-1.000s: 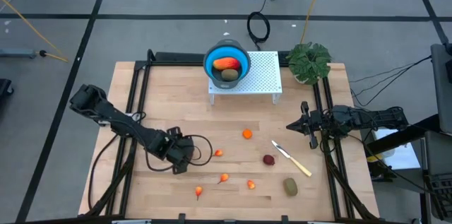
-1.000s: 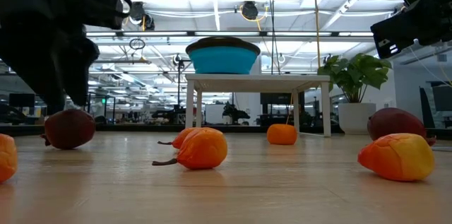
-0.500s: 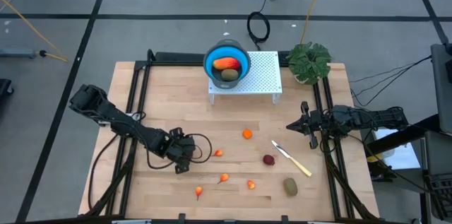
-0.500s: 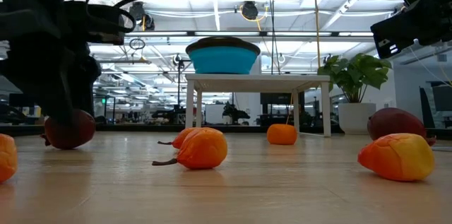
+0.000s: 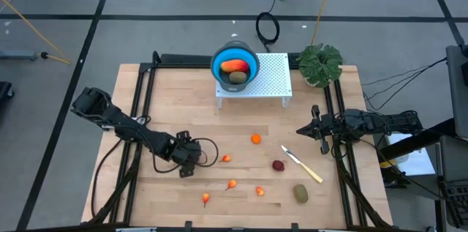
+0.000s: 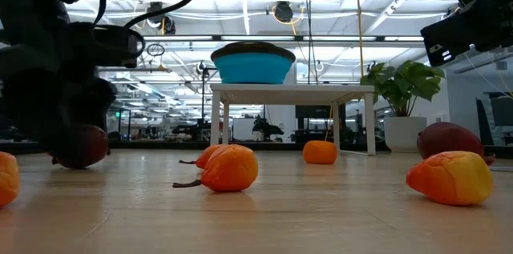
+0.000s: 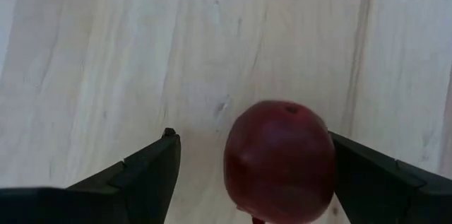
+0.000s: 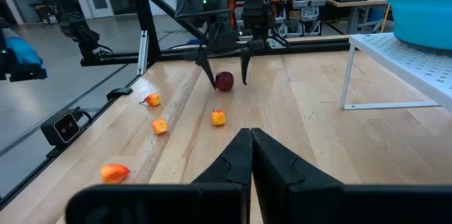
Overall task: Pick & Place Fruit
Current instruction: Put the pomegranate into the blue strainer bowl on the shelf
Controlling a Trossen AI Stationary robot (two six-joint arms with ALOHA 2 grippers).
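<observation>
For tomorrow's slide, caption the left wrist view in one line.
Left gripper open, its fingers straddling a dark red ball on the wooden table.

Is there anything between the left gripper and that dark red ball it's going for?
Nothing visible. In the left wrist view the dark red ball already sits on the bare wood between the open fingers of the left gripper, nearer one finger than the other. The right wrist view shows the same, with the small orange pieces lying off to the side.
</observation>
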